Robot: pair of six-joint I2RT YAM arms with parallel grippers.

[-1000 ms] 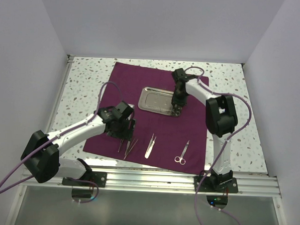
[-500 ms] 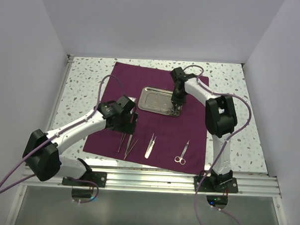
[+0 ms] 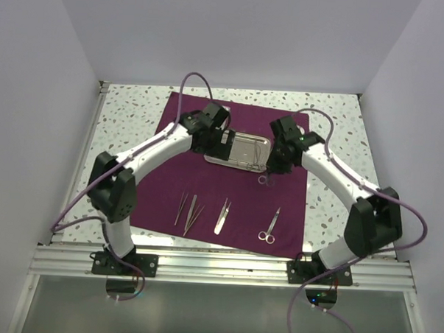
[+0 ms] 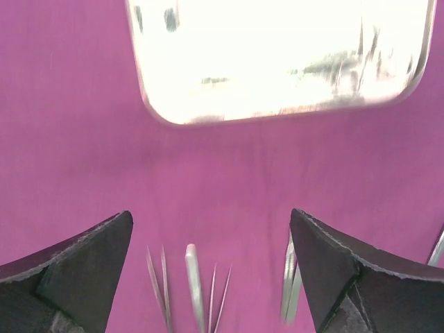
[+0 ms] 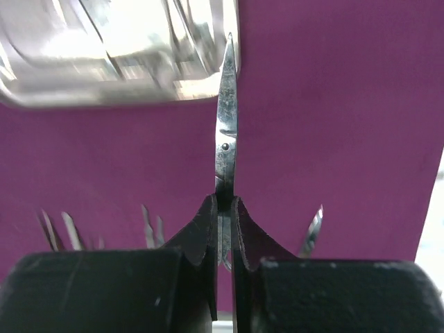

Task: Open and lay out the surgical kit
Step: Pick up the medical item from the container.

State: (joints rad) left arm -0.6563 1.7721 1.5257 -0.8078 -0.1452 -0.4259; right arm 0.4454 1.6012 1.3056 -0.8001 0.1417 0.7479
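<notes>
The maroon cloth wrap (image 3: 156, 200) of the surgical kit lies spread flat, with the steel tray (image 3: 245, 147) on its far half. My right gripper (image 3: 269, 171) hovers at the tray's near right corner, shut on a pair of scissors (image 5: 225, 139) whose blades point past the tray (image 5: 118, 48). My left gripper (image 3: 224, 141) is over the tray's left end, open and empty. In the left wrist view its fingers (image 4: 83, 263) stand wide above cloth, tray (image 4: 277, 55) ahead. Tweezers (image 3: 181, 209), forceps (image 3: 193, 214), more tweezers (image 3: 223, 216) and small scissors (image 3: 269, 227) lie in a row near the front.
The speckled table (image 3: 128, 118) shows around the cloth, enclosed by white walls on three sides. A metal rail (image 3: 225, 266) with both arm bases runs along the near edge. Purple cables loop above each arm.
My left arm swung from the front-left instruments up to the tray's left end and its jaws opened wide. My right gripper shut on scissors in the tray and drew them to its near right corner.
</notes>
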